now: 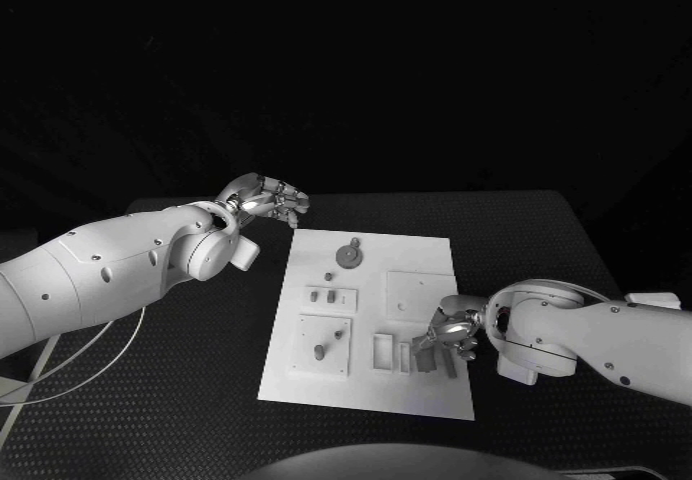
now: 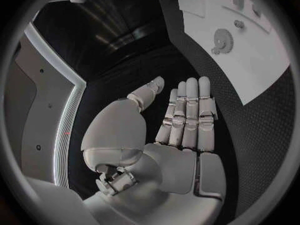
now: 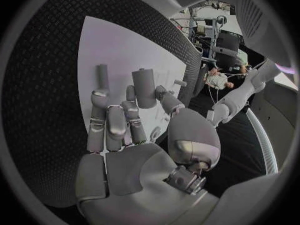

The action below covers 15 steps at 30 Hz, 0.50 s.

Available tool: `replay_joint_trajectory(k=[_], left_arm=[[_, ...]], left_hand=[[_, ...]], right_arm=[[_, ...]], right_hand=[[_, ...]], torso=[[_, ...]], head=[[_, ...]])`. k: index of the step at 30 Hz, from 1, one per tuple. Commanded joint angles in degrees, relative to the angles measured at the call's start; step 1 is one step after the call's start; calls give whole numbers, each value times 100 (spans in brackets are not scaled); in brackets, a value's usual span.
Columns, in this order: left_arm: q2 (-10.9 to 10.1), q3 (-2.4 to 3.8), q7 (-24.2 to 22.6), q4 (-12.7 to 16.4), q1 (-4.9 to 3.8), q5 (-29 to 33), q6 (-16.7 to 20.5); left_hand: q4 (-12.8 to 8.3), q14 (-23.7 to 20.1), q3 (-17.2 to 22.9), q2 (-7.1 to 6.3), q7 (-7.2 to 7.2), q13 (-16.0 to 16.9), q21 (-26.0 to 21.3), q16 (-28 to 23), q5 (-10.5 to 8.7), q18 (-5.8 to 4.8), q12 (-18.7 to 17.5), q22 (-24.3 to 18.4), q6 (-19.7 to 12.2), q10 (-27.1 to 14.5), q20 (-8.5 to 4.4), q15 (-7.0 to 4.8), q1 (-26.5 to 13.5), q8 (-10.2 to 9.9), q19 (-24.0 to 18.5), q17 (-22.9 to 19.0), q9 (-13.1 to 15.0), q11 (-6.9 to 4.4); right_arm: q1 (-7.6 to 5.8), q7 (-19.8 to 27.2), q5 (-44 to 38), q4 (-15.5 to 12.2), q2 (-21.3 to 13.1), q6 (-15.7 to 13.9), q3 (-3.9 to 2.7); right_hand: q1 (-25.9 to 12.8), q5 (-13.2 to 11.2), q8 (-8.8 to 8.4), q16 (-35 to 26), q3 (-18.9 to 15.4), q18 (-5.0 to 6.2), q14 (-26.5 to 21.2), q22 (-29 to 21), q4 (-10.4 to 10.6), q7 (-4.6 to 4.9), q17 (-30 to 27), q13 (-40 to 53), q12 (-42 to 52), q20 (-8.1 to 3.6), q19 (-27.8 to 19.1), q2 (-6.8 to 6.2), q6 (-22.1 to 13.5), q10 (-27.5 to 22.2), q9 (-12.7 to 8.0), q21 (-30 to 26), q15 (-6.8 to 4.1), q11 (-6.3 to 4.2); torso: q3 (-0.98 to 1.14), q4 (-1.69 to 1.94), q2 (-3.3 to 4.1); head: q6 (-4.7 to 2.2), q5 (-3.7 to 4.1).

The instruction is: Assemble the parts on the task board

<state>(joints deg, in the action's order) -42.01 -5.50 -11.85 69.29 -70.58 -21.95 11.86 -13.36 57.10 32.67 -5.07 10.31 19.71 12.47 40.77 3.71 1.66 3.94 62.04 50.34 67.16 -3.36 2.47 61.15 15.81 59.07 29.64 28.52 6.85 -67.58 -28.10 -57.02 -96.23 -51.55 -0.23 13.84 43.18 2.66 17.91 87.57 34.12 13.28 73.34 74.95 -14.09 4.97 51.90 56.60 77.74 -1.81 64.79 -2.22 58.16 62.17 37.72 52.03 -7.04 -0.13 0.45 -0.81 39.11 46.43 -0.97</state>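
Task board (image 1: 418,385): you have bare black surface (image 1: 173,400) on every side. Left hand (image 1: 264,200): off its far-left corner, fingers straight, apart, empty. Right hand (image 1: 443,338): over its near-right edge, pinching a grey part (image 3: 144,87)

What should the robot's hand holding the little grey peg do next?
Probably carry the part to its place, since it holds the small grey cylinder part above the white task board. The left hand waits open, off the board.

Two glossy white arms dotted with dark screws end in a silver left hand (image 1: 265,197) and right hand (image 1: 450,335).
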Motion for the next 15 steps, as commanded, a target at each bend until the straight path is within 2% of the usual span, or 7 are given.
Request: replay_joint_trajectory(k=[1,8,9,15], left_arm=[[9,3,-30,14,-6,33,-48],[16,3,-20,16,-6,33,-40],[17,3,-16,15,-6,33,-40],[26,3,-11,21,-6,33,-38]], left_hand=[[23,40,2,2,-8,-6,-38,-31,-3,120,17,10,-49,-41,4,-10,-48,30,31,10,-7,-10],[25,40,1,1,-9,-6,-39,-33,-3,120,18,11,-47,-41,4,-10,-48,32,31,13,-7,-10],[25,40,1,1,-9,-5,-39,-33,-3,120,18,11,-47,-41,4,-10,-48,33,31,14,-7,-10],[27,40,1,0,-10,-5,-40,-35,-3,119,18,12,-46,-41,5,-10,-49,35,31,16,-8,-10]], right_arm=[[-89,-21,178,-68,-20,-3,-1],[-149,-32,469,-86,30,-148,-8],[-150,-64,725,-44,89,-235,-8],[-153,-144,1089,142,370,-316,-6]], right_hand=[[361,20,14,-33,267,172,34,26,-228,5,4,20,-20,10,18,415,58,151,13,18,-1,-112],[343,19,8,-33,275,172,43,27,-226,0,21,30,-21,8,23,423,73,161,7,18,-7,-117],[340,20,8,-34,277,172,42,27,-227,-2,16,39,-18,8,24,423,77,169,6,18,-8,-118],[333,20,-1,-38,294,172,38,30,-239,-8,6,43,-24,3,28,445,93,171,-1,19,-16,-125]], torso=[[-8,-1,0],[-4,9,3],[-3,11,3],[-10,2,2]], head=[[-12,6],[-28,12],[-31,8],[-28,13]])
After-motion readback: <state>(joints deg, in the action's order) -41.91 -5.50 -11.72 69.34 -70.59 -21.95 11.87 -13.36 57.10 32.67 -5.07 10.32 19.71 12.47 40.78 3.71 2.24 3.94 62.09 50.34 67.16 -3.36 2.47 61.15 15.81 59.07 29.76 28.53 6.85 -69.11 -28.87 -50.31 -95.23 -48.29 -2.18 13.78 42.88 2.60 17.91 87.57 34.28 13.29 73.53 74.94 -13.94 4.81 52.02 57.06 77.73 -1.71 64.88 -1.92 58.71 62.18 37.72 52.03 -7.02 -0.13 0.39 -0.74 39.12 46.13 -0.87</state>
